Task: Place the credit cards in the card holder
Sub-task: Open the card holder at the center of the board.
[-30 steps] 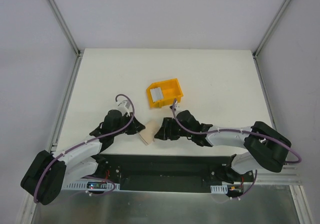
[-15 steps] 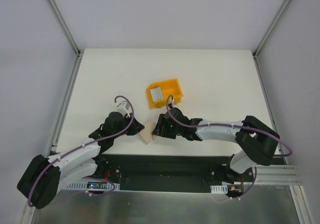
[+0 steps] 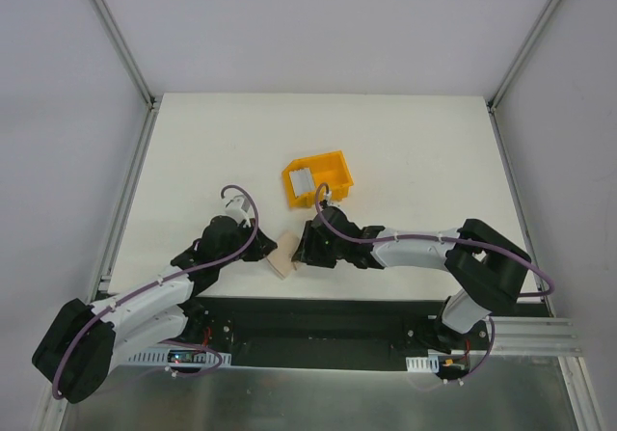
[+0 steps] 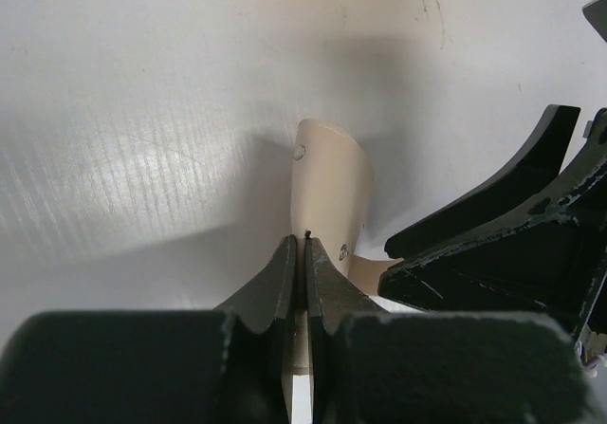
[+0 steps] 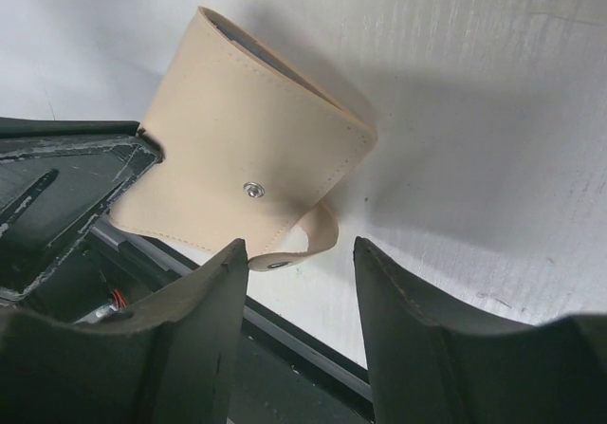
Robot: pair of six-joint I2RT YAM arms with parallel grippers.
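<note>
Compared with a second ago, the card holder (image 3: pixel 281 256) has hardly shifted, while the right arm has stretched leftward and brought its gripper in close against it.

The beige holder sits on the white table (image 3: pixel 212 151) near the near edge, between the two grippers. It is propped up on its fold rather than lying flat. Its snap button (image 5: pixel 252 190) faces the right wrist camera and its closing strap (image 5: pixel 303 239) hangs loose and unfastened.

The left gripper (image 4: pixel 302 246) has its fingers pressed almost together on a thin beige edge of the holder, so it appears to be pinching it steady. The right gripper (image 5: pixel 299 246) is about half open and grasps nothing. Its fingers stand either side of the strap, just short of the holder's lower edge.

The credit cards (image 3: pixel 302 179) show as a silvery patch inside the yellow bin (image 3: pixel 333 169), well apart from both grippers. How many there are cannot be told from above.

By my reading the task is at an early stage. The holder is unsnapped and held, and the right gripper seems to be working to open it. No card has been picked up. Fetching the cards from the bin and sliding them in is all still to do.
</note>
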